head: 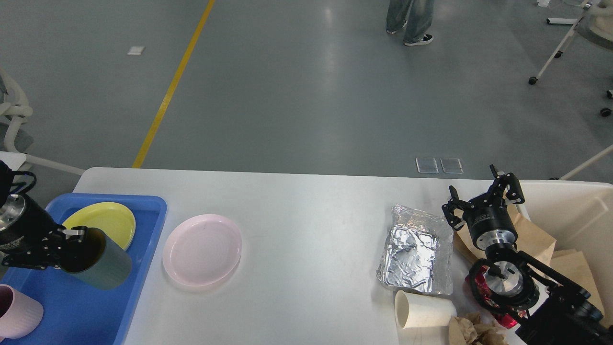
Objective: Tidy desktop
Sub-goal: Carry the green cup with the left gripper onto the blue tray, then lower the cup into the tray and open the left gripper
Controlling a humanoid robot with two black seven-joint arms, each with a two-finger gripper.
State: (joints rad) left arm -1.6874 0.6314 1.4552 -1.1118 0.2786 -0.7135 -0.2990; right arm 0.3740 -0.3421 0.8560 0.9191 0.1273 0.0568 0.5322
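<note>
Desktop point(306, 215) fills the lower half of the view, its far edge against grey floor. At its left end sits a blue tray point(148, 230) holding a yellow plate point(107, 218) and, at the near-left corner, a pink cup point(19, 311). Left gripper point(79, 237) is over the tray, fingers closed on the rim of a grey-green cup point(103, 266), which is tilted on its side with the mouth toward the gripper. Just right of the tray, a pink plate point(202, 249) lies flat on the white surface. Toward the right end: a crumpled foil tray point(416, 251); just in front of it a paper cup point(424, 310) on its side, mouth to the left; crumpled brown paper point(474, 330) at the near edge. Right gripper point(483, 194) hangs above the gap between foil and a cream bin point(574, 206), jaws spread wide, holding nothing. Brown paper bags point(536, 239) lie in the bin. A red item under the right wrist is mostly hidden.
</note>
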